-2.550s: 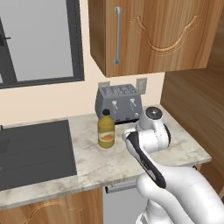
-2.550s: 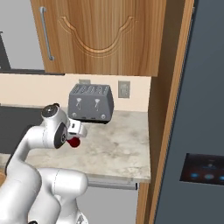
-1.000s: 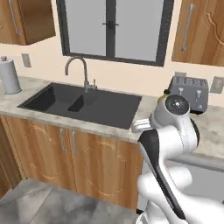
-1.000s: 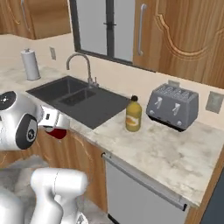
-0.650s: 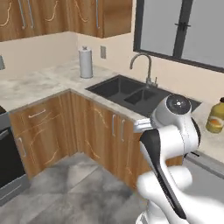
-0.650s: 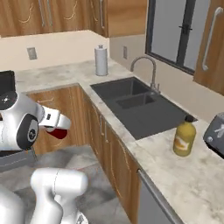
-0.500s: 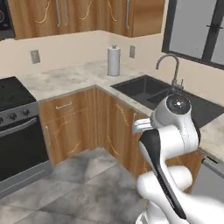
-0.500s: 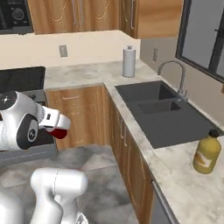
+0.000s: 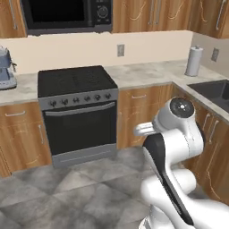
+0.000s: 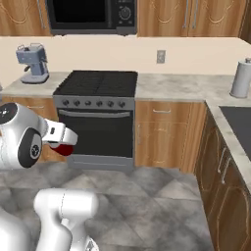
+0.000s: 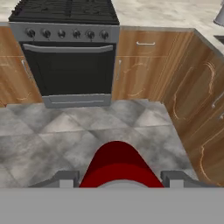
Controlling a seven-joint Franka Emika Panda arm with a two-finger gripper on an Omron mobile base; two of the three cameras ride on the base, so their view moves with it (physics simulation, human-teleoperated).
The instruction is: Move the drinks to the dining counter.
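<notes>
Red can (image 11: 119, 166) sits pinched between the tool's (image 11: 118, 178) two fingertips — carried above the grey tiled floor (image 11: 57, 131), in front of the black oven (image 11: 66, 70).
</notes>
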